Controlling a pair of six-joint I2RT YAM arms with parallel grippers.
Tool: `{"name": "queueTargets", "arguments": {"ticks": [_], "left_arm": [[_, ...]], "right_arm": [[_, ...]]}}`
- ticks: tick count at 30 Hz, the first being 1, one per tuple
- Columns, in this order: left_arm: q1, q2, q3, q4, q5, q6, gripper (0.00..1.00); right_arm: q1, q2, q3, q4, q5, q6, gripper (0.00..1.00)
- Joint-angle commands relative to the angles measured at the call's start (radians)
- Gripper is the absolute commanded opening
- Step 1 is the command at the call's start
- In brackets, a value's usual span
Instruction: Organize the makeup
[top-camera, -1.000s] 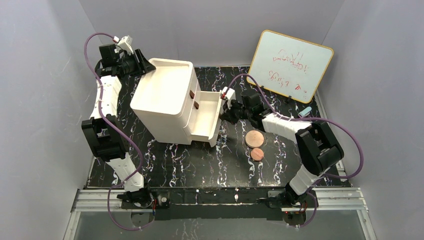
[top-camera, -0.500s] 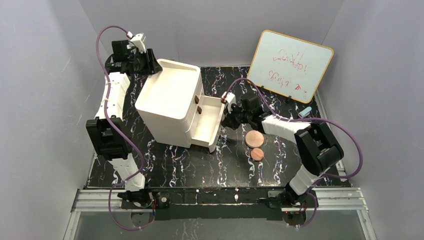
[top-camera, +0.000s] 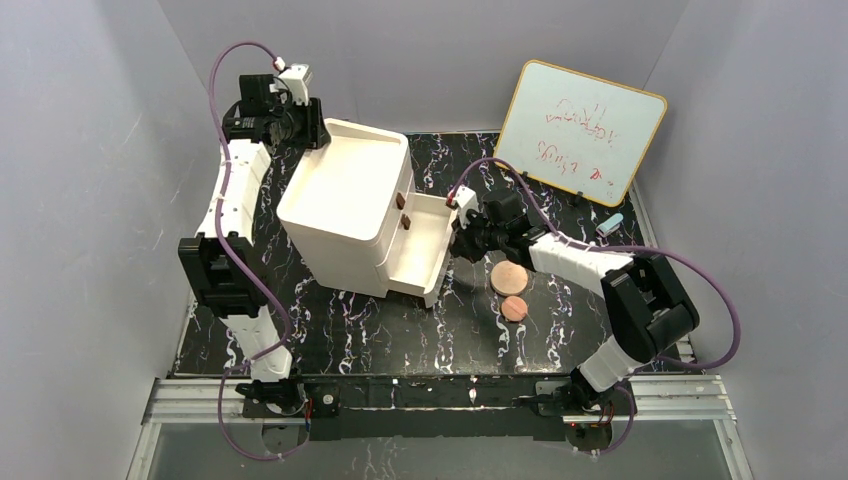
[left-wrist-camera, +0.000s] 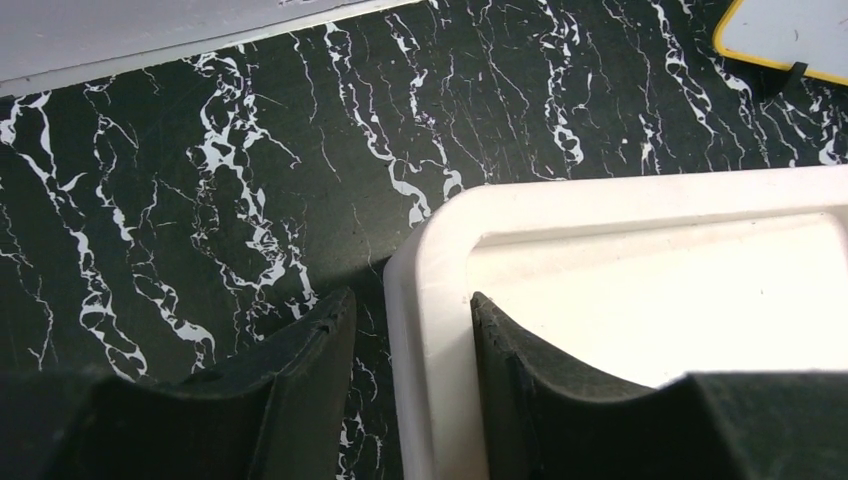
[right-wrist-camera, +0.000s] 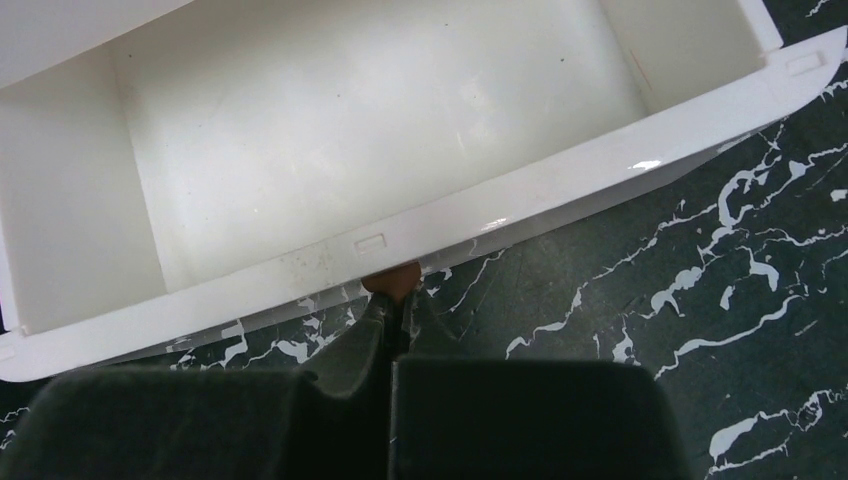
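Observation:
Two flat round copper-pink makeup discs lie on the black marble mat, the larger disc (top-camera: 509, 275) behind the smaller disc (top-camera: 514, 308). To their left stands a white drawer cabinet (top-camera: 345, 195) with its bottom drawer (top-camera: 418, 245) pulled out and empty (right-wrist-camera: 380, 120). My left gripper (top-camera: 314, 127) straddles the rim (left-wrist-camera: 432, 280) at the cabinet's back left corner, open around it (left-wrist-camera: 410, 305). My right gripper (top-camera: 463, 236) is at the drawer's front, shut (right-wrist-camera: 397, 300) on its brown knob (right-wrist-camera: 392, 279).
A whiteboard (top-camera: 580, 130) leans at the back right. A small light-blue cylinder (top-camera: 610, 225) lies near the mat's right edge. Two more brown knobs (top-camera: 403, 210) stick out of the upper drawer fronts. Grey walls close in both sides.
The cabinet has slid to the right and turned a little, with my left gripper on its back corner moving right too. The right gripper has shifted slightly right with the open drawer.

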Motion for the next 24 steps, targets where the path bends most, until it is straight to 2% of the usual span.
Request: {"name": "queueTargets", "arguments": {"ticks": [1, 5, 8, 13, 17, 20, 21, 22, 23, 24], "left_arm": [[-0.029, 0.005, 0.060, -0.030, -0.088, 0.068, 0.42], [-0.040, 0.012, 0.070, -0.035, -0.096, 0.075, 0.42], [-0.047, 0.009, 0.071, -0.035, -0.103, 0.081, 0.42], [-0.057, 0.012, 0.094, -0.037, -0.110, 0.088, 0.42], [-0.062, 0.018, 0.121, -0.041, -0.113, 0.099, 0.42], [-0.065, 0.023, 0.136, -0.043, -0.110, 0.110, 0.41], [-0.066, 0.026, 0.140, -0.043, -0.106, 0.113, 0.41], [-0.067, 0.029, 0.145, -0.044, -0.103, 0.118, 0.41], [-0.069, 0.034, 0.149, -0.046, -0.100, 0.122, 0.42], [-0.071, 0.038, 0.156, -0.050, -0.098, 0.128, 0.41]], "right_arm": [[-0.009, -0.084, 0.010, -0.044, 0.079, 0.009, 0.01], [-0.008, -0.086, 0.000, -0.056, 0.088, 0.008, 0.01], [-0.008, -0.054, 0.032, -0.126, 0.084, 0.007, 0.03], [-0.008, -0.013, 0.075, -0.175, 0.057, 0.021, 0.34], [-0.007, -0.020, 0.102, -0.174, 0.076, 0.037, 0.40], [-0.007, -0.067, 0.124, -0.162, 0.155, 0.063, 0.43], [-0.007, -0.088, 0.132, -0.156, 0.205, 0.077, 0.49], [-0.007, -0.109, 0.144, -0.156, 0.266, 0.093, 0.62], [-0.007, -0.129, 0.161, -0.175, 0.347, 0.109, 0.85], [-0.008, -0.134, 0.189, -0.207, 0.406, 0.124, 0.94]]}}
